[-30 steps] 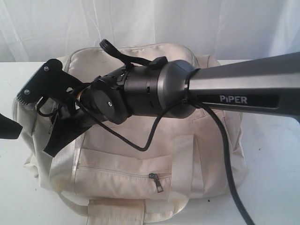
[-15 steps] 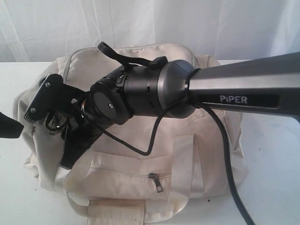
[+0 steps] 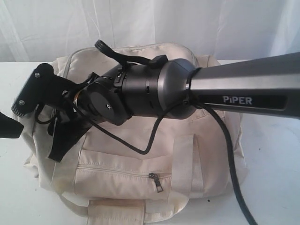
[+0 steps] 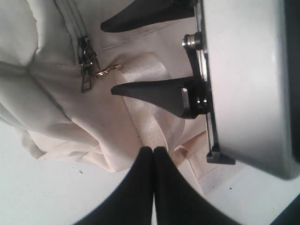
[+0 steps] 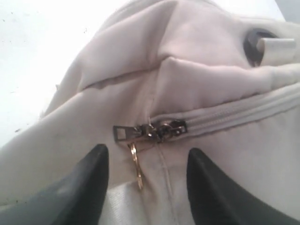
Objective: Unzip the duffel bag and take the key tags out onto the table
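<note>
Step 1 of 2, unzipping, not yet begun. Bag (image 3: pixel 154 154) flat on table (image 3: pixel 274 154), main zip shut, pull (image 5: pixel 140 131) parked at the end on the left of the exterior view. Front-pocket zip (image 3: pixel 156 180) shut too. Right gripper (image 5: pixel 147 152) across at that end, jaws apart, straddling the pull just short of it, clamped on nothing. Left gripper (image 4: pixel 152 151) held up beside the same end, tips pressed together, empty. Key tags not in view; judged inside the bag. Next: ease right jaws onto the pull tab, pinch, drag along the zip toward the far end. Small tab with a dangling ring beside it, so easy to miss or slip. Probably worth pinning the fabric with the left.
</note>
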`<action>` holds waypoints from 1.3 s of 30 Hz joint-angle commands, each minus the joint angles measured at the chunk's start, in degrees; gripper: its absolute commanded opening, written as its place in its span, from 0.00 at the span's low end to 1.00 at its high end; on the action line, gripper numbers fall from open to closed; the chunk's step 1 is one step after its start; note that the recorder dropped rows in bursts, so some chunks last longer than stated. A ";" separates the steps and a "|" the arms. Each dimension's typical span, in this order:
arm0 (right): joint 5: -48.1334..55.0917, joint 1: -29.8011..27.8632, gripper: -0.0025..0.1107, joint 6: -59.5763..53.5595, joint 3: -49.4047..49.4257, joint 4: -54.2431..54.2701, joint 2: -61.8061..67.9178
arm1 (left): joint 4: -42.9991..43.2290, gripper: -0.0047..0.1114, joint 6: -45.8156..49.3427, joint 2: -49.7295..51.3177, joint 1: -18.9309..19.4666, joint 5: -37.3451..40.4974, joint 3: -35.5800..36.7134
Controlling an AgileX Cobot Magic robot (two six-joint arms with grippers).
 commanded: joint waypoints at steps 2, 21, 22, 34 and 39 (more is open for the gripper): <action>0.93 0.21 0.41 0.00 -0.27 -0.57 0.58 | -1.06 0.04 0.19 -0.24 -0.13 1.02 0.27; -2.53 0.22 0.17 0.05 -0.27 -0.57 2.55 | -1.18 0.04 0.19 -0.24 -0.13 1.11 0.27; -2.53 0.22 0.13 0.05 -0.27 -0.57 2.55 | -1.18 0.04 0.19 -0.24 -0.13 1.11 0.27; -0.05 0.02 0.02 0.05 -0.27 -2.92 -1.98 | -1.18 0.04 0.19 -0.24 -0.13 1.11 0.27; 0.71 -0.81 0.02 0.05 -0.27 -2.97 -3.46 | -1.18 0.04 0.19 -0.24 -0.13 1.11 0.27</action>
